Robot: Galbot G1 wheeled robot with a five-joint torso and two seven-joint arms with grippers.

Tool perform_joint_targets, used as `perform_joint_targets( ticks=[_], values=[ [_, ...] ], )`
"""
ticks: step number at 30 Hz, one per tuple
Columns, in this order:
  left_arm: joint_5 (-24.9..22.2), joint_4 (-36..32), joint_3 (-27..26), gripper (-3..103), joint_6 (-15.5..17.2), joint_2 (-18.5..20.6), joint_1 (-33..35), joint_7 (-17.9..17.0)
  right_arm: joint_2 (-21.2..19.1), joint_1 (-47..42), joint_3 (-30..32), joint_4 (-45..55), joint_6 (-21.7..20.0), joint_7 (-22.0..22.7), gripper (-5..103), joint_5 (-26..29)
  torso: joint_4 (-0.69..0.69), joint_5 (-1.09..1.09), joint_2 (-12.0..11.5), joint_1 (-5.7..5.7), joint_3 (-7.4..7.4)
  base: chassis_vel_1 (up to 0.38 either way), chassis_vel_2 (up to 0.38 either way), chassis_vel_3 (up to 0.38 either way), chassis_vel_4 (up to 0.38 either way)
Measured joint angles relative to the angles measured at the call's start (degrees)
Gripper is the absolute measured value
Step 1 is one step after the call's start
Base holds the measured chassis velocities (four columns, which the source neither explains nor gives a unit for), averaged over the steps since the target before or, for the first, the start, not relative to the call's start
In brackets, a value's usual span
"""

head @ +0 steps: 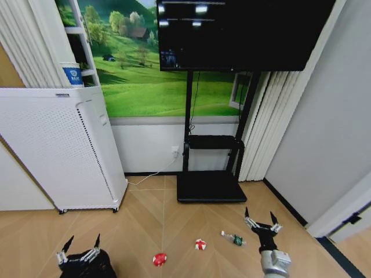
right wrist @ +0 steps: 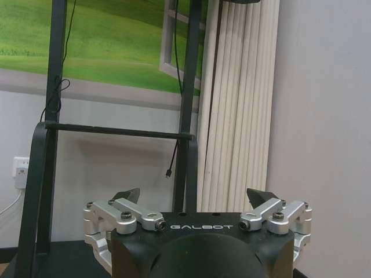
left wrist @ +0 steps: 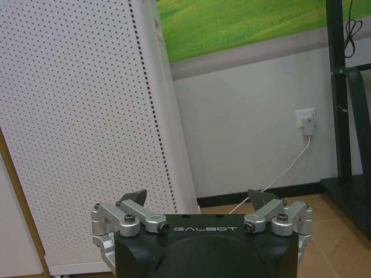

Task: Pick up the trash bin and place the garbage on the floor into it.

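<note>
on the wood floor, low centre of the head view, three litter pcs are spread in a loose row running left to right. the red wad is seen nearest the left side, roundish, no clear long axis. the red-and-white wrapper is set just right of it and a bit farther fwd, also compact. the slim green-and-white bottle piece is laid flat, long axis running left-right w/ a slight slant, its right end a little nearer the robot; which end is the cap can't be told.

the right gripper is held just right of the bottle piece, but well above the floor, fingers spread open w/ nothing between them; in the right wrist view the right gripper is aimed at the black tv stand and the white vertical blinds.

the left gripper is seen at the lower left edge, well apart from the red wad, fingers spread open and empty. a dark mass sits right below it; whether that's the trash bin can't be told, and no contents are visible. in the left wrist view the left gripper is pointed at the white perforated appliance and a wall socket.
</note>
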Motion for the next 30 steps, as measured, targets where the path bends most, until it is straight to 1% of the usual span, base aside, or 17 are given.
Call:
perform_joint_targets(
  ticks=[7,12,15,19,25,30],
  values=[
    [1.1,0.4,1.1,98,-0.2,-0.4,-0.1,-0.1,0.2,-0.1,-0.2,-0.2,0.1,-0.1,100,-0.2,0.0,0.0,-2.2,-0.8,-1.42,0.0,0.0,0.0,0.0],
    [1.2,0.4,1.4,98,-0.2,-0.4,-0.1,-0.1,0.3,-0.2,-0.2,-0.3,0.2,-0.1,100,-0.3,0.0,0.0,-3.0,-1.05,-1.93,0.0,0.0,0.0,0.0],
    [1.3,0.3,1.5,98,-0.2,-0.4,-0.2,-0.1,0.4,-0.2,-0.3,-0.6,0.5,-0.2,100,-0.5,0.0,0.0,-4.1,-1.44,-2.66,0.0,0.0,0.0,0.0],
    [1.4,0.3,1.6,98,-0.2,-0.4,-0.3,-0.2,0.5,-0.3,-0.3,-0.7,0.7,-0.2,100,-0.6,0.0,0.0,-4.7,-1.67,-3.06,0.0,0.0,0.0,0.0],
    [1.8,0.2,2.0,98,-0.1,-0.5,-0.5,-0.2,0.6,-0.5,-0.3,-0.7,0.8,-0.2,100,-0.6,0.0,0.0,-6.4,-2.17,-4.21,0.0,0.0,0.0,0.0],
    [1.8,0.2,2.2,98,0.0,-0.4,-0.7,-0.3,0.5,-0.5,-0.2,-0.7,0.9,-0.2,100,-0.6,0.0,0.0,-7.3,-2.55,-4.75,0.0,0.0,0.0,0.0]
  ],
)
